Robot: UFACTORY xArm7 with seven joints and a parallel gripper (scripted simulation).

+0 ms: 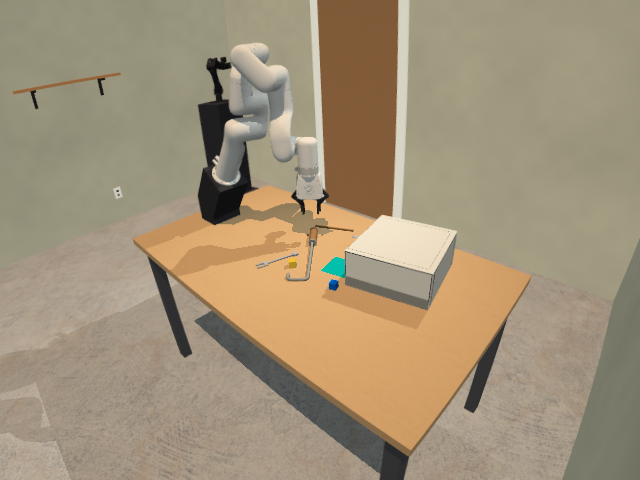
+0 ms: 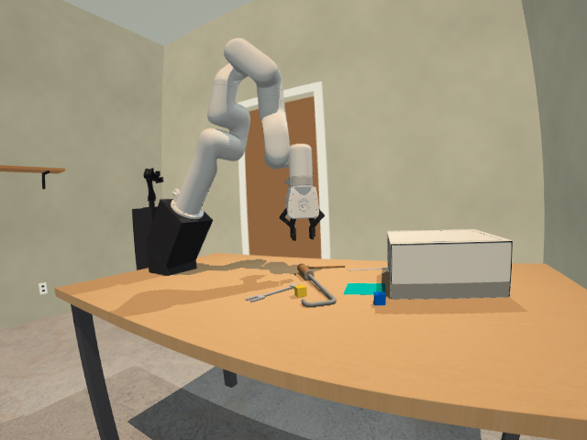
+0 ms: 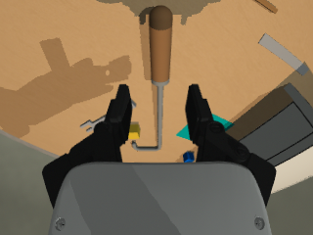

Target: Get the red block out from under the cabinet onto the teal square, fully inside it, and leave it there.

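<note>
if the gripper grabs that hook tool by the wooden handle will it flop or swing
The hook tool looks like a stiff metal rod, so it likely won't flop. Held by the wooden handle, its long bent end would probably droop and twist. The open gripper hangs above the handle, holding nothing.

The gripper (image 2: 301, 230) hangs well above the table (image 1: 320, 351), its fingers half apart with nothing between them, and the air under it is free. Directly below lies the hook tool (image 1: 309, 256) with its wooden handle. A thin stick (image 1: 338, 227) lies beside this handle. The fork (image 1: 276, 259) and the yellow cube (image 1: 292, 264) lie on one side of the hook. The cabinet (image 1: 400, 258) blocks the other side. The teal square (image 1: 333, 266) touches its front corner, and the blue cube (image 1: 333, 284) stands just beside the square's edge.
</note>
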